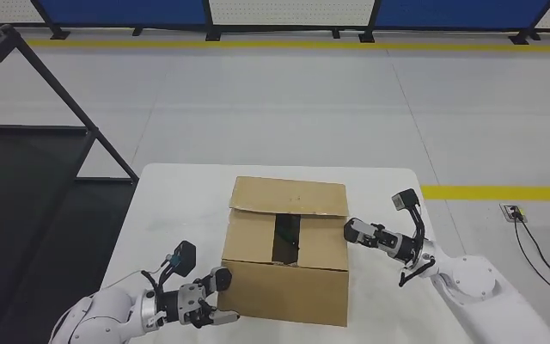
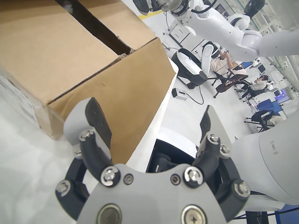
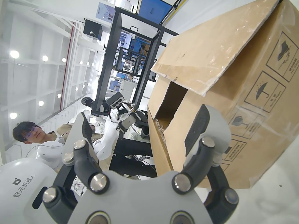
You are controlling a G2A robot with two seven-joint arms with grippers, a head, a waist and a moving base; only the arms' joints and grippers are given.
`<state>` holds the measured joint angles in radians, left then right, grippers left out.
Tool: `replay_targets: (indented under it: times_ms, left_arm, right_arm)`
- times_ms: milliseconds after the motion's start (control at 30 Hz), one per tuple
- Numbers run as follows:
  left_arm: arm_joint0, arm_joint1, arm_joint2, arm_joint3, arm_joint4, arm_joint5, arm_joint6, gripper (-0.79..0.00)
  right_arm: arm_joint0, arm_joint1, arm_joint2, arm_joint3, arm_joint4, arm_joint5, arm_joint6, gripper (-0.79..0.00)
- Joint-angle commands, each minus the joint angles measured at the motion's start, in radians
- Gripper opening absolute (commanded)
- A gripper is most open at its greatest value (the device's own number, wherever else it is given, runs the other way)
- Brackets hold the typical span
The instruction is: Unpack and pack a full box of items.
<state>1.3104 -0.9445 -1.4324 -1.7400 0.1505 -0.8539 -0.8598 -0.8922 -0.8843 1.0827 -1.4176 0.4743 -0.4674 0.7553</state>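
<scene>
A brown cardboard box (image 1: 288, 275) stands in the middle of the white table (image 1: 172, 206). Its top flaps lie nearly closed, with a dark gap (image 1: 288, 239) between them; the contents are hidden. My left gripper (image 1: 225, 298) sits open at the box's near left corner, close to the side wall and holding nothing. In the left wrist view the box (image 2: 70, 47) lies just past the left gripper (image 2: 151, 117). My right gripper (image 1: 352, 230) is open beside the box's right wall, near the top edge. The right wrist view has the right gripper (image 3: 142, 127) at the box (image 3: 233, 71), under a slightly lifted flap.
A black metal frame (image 1: 51, 103) stands on the floor off the table's left side. Bare table lies behind the box and along its left side. The table's front edge is out of the top view.
</scene>
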Motion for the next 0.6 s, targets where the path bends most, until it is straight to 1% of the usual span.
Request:
replay_targets:
  times_ms: [0, 333, 467, 567]
  left_arm:
    - [-0.002, 0.001, 0.003, 0.001, 0.006, 0.000, 0.005, 0.000]
    - [0.010, 0.006, 0.018, -0.007, 0.041, -0.005, 0.049, 0.000]
    - [0.013, 0.009, 0.020, -0.008, 0.048, -0.008, 0.058, 0.000]
    - [0.015, 0.011, 0.021, -0.009, 0.051, -0.009, 0.066, 0.000]
  right_arm:
    - [0.010, -0.006, -0.009, 0.003, -0.009, 0.006, -0.011, 0.000]
    - [0.054, -0.035, -0.039, 0.034, -0.027, 0.032, -0.043, 0.000]
    - [0.058, -0.043, -0.037, 0.033, -0.018, -0.003, -0.038, 0.000]
    - [0.057, -0.050, -0.033, 0.023, -0.007, -0.044, -0.057, 0.000]
